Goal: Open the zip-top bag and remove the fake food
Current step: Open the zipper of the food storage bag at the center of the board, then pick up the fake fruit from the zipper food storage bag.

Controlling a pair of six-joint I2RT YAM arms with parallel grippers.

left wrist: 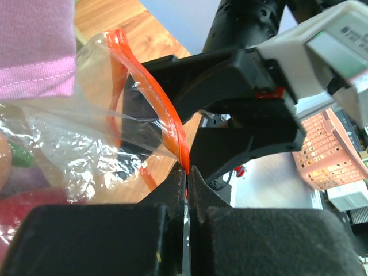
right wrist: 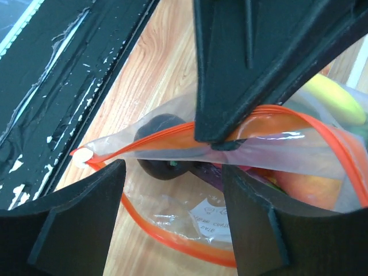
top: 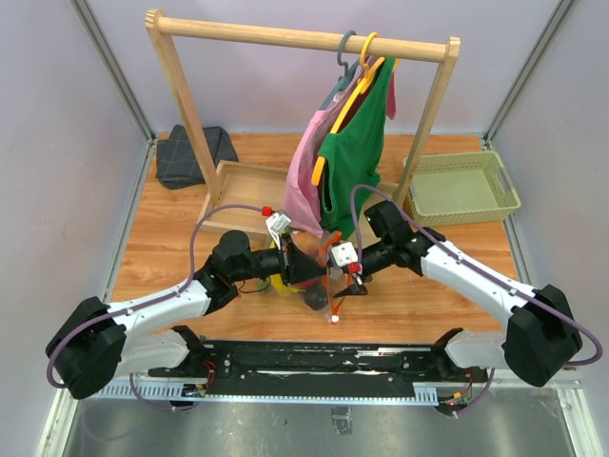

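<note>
Pinching orange zip strip [left wrist: 167,115] of bag [left wrist: 86,132] in left end effector [left wrist: 187,172], clamped fully closed; right end effector [right wrist: 172,169] spread wide at bag mouth, gripping nothing; fake food [right wrist: 310,184] inside.

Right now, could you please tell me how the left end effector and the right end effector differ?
The left end effector is shut, while the right end effector is open. The left pinches the orange zip strip of the clear plastic zip-top bag; the right holds nothing, its jaws spread apart. Both meet at the bag's mouth.
</note>
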